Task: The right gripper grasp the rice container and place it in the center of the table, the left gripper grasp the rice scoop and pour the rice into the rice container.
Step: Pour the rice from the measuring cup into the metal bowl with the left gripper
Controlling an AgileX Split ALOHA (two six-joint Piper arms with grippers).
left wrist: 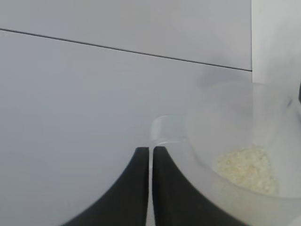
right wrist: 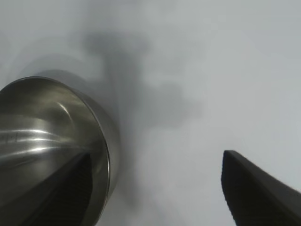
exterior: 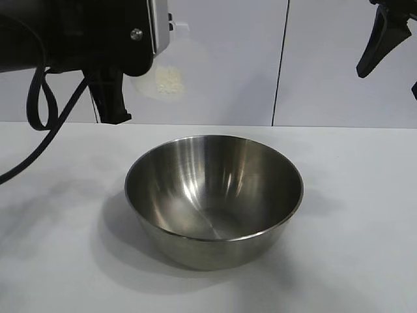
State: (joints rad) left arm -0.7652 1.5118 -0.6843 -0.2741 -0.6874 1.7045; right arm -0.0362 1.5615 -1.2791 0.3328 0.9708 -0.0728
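Front and center on the white desk (exterior: 365,195) sits the stainless-steel mixing bowl (exterior: 215,195), empty as far as I can see, so the placing part looks done. Right claw (right wrist: 155,188) hangs up at the right, fingers spread wide with nothing in them; in its wrist view one finger overlaps the bowl's rim, though I can't say if it touches.

Left claw (left wrist: 150,183) is pinched together on the little handle of the translucent measuring cup (left wrist: 244,141), held up behind the bowl and left of it. Small heap of rice (left wrist: 247,169) inside, none spilled I think.

So we're at the pour. Next move needs the cup carried over the bowl's mouth, then tipped slowly so grains don't bounce out.
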